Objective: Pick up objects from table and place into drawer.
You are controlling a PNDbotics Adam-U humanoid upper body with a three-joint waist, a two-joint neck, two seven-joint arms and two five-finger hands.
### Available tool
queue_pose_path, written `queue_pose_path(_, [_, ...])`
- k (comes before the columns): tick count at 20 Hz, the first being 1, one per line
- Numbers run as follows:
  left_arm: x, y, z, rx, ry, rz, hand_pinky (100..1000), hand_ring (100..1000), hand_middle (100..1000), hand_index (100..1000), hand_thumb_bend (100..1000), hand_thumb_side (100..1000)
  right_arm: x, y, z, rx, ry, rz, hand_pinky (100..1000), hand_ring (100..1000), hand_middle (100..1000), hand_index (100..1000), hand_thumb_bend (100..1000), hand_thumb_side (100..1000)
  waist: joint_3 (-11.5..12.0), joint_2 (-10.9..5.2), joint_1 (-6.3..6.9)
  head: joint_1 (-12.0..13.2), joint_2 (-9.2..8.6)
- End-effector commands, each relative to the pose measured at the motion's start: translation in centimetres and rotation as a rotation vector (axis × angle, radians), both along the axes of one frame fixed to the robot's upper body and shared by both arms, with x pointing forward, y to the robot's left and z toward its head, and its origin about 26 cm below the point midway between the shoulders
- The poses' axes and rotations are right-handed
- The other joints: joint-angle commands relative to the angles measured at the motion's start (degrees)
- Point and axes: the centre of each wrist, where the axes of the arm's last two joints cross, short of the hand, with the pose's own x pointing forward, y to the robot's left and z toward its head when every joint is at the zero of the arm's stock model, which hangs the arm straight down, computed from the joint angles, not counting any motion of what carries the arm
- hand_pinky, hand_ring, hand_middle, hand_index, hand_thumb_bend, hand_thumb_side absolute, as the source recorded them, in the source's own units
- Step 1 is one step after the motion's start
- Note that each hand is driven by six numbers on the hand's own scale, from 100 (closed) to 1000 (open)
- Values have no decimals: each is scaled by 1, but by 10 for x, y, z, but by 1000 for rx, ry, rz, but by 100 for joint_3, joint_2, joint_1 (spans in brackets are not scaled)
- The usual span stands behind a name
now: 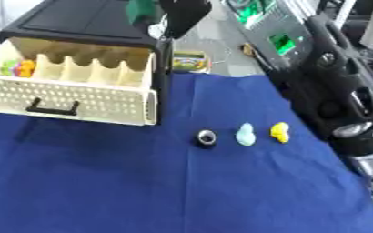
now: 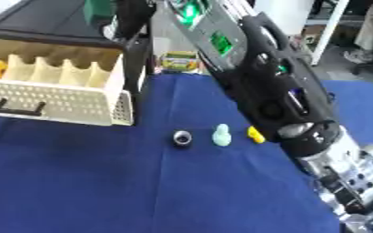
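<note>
A cream drawer (image 1: 70, 102) stands pulled out of a black cabinet (image 1: 86, 20), with dividers inside and some colourful pieces (image 1: 16, 68) in its left compartment. On the blue cloth lie a small black ring-shaped thing (image 1: 206, 137), a pale green figure (image 1: 245, 134) and a yellow figure (image 1: 279, 132) in a row. My right arm runs from the lower right up to the top. Its hand (image 1: 186, 13) hangs above the cabinet's right end, fingers curled on a green object (image 1: 142, 10). My left hand does not show.
A small printed box (image 1: 189, 61) sits behind the cloth beside the cabinet. My right arm (image 2: 269, 91) covers the right side of the table. The blue cloth (image 1: 102, 182) stretches across the front left.
</note>
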Motion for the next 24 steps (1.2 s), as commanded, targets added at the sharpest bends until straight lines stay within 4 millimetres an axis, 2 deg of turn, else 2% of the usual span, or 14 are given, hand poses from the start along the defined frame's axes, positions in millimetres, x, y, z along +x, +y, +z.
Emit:
queue_pose_path(1, [-3,-1,8,8,-27,-11,144,100,107,728,170,1000,0,4,5,-12,-17,3,377,530,390,470,100,104,16,-76,32,-45,-38])
queue_pose_path(5, [-3,-1,8,5,-25,-13,143,100,107,728,170,1000,2,10,1,-27,-3,18,398,543,442,496,100,101,33,-66,32,-62,-12])
queue_pose_path(10, [-3,-2,7,4,-22,-16,143,100,107,727,171,1000,5,14,-4,-49,7,19,454,578,501,571,116,143,44,-58,22,-67,0])
queue_pose_path(11, [-3,-2,7,4,-22,-16,143,100,107,727,171,1000,6,15,-4,-52,7,20,479,598,533,639,151,164,46,-55,19,-66,2])
queue_pose_path(12, [-3,-2,7,3,-21,-16,143,100,107,727,171,1000,6,16,-5,-55,8,21,479,598,533,639,151,164,48,-52,16,-64,5])
queue_pose_path(13, [-3,-2,7,3,-20,-16,142,100,107,727,172,1000,6,16,-5,-56,8,21,499,616,574,726,208,199,50,-50,13,-63,6])
queue_pose_path(15, [-3,-2,7,2,-18,-18,142,100,107,727,172,1000,8,17,-6,-58,1,8,529,649,624,801,309,256,64,-45,6,-69,9])
queue_pose_path(16, [-3,-2,6,2,-18,-18,142,100,107,727,172,1000,10,18,-7,-60,-6,-1,529,649,624,801,309,256,70,-44,4,-71,11])
queue_pose_path(17, [-3,-2,6,2,-17,-19,142,100,106,726,172,1000,11,18,-8,-62,-13,-11,542,668,655,837,379,293,74,-44,2,-70,13])
queue_pose_path(22, [-3,-2,6,2,-16,-19,142,100,106,726,172,1000,17,18,-11,-73,-37,-36,542,668,655,837,379,293,81,-44,1,-71,15])
queue_pose_path(23, [-3,-2,6,2,-16,-20,141,100,106,725,172,1000,18,17,-12,-72,-39,-41,560,686,687,861,496,352,85,-42,-2,-74,17])
queue_pose_path(24, [-3,-2,6,3,-16,-20,141,100,106,725,172,1000,19,17,-12,-71,-44,-50,559,685,686,860,496,352,91,-39,-4,-82,20])
